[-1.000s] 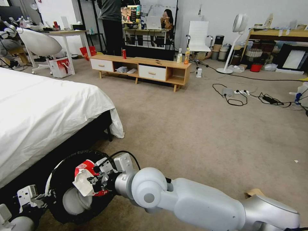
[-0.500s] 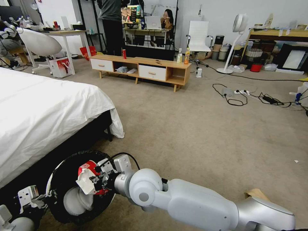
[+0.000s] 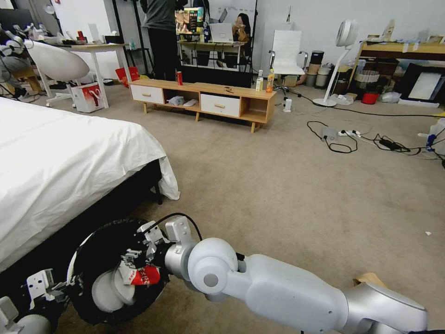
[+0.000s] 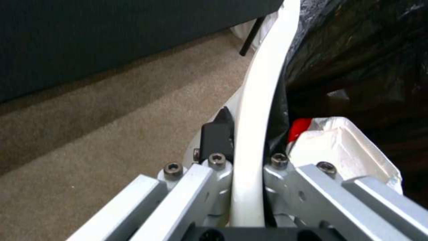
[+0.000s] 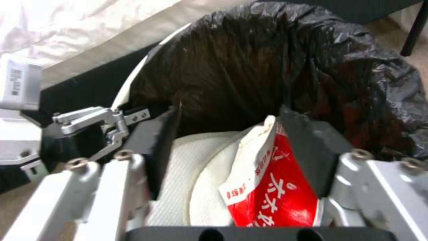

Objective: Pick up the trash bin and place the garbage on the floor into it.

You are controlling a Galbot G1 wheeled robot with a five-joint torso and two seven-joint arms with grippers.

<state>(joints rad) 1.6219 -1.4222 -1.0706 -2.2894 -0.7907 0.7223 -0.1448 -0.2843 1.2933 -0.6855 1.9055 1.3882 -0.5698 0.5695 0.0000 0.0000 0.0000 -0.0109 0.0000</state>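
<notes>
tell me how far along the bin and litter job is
Done: the left pincer is shut on the rim of the round white plastic bin with its black bag, held beside the bed. Also done: the right pincer, jaws open, has let go of the red-white snack packet inside the bin. Left: a brown paper piece lies on the carpet.

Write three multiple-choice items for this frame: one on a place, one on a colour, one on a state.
1. Where is the snack packet?
A. on the carpet
B. inside the bin
C. on the bed

2. What colour is the bag lining the bin?
A. black
B. blue
C. green

3. How is the left gripper?
A. wide open in the air
B. holding a can
C. clamped on the bin's rim

Answers:
1 B, it lies in the bin between the open fingers of the right gripper.
2 A, crinkled black plastic.
3 C, fingers either side of the white rim.
</notes>
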